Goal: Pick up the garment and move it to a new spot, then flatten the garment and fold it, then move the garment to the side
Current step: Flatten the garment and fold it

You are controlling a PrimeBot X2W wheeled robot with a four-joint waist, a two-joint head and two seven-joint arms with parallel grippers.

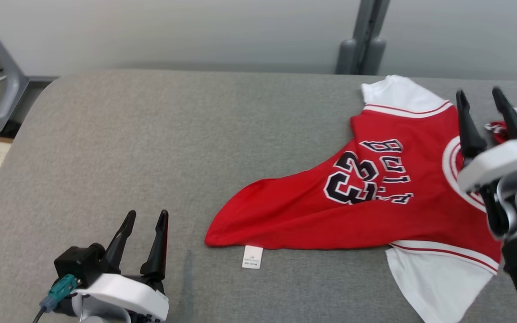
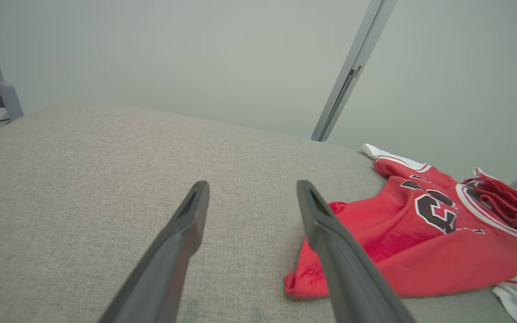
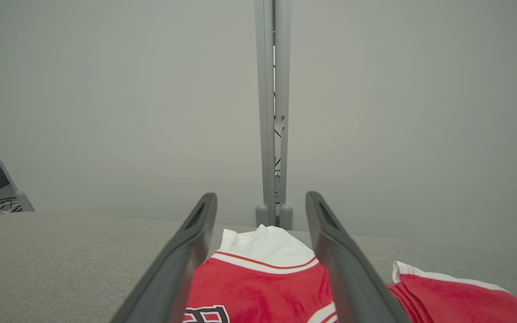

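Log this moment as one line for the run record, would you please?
garment: red jersey, rumpled, unfolded, on grey surface | left gripper: open, empty, clear of garment | right gripper: open, empty, over garment

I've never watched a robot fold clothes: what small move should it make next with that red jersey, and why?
Probably reach the open left gripper toward the bunched hem corner of the jersey by the white label, to pull it flat: the cloth lies rumpled, and the right gripper is open near its collar.
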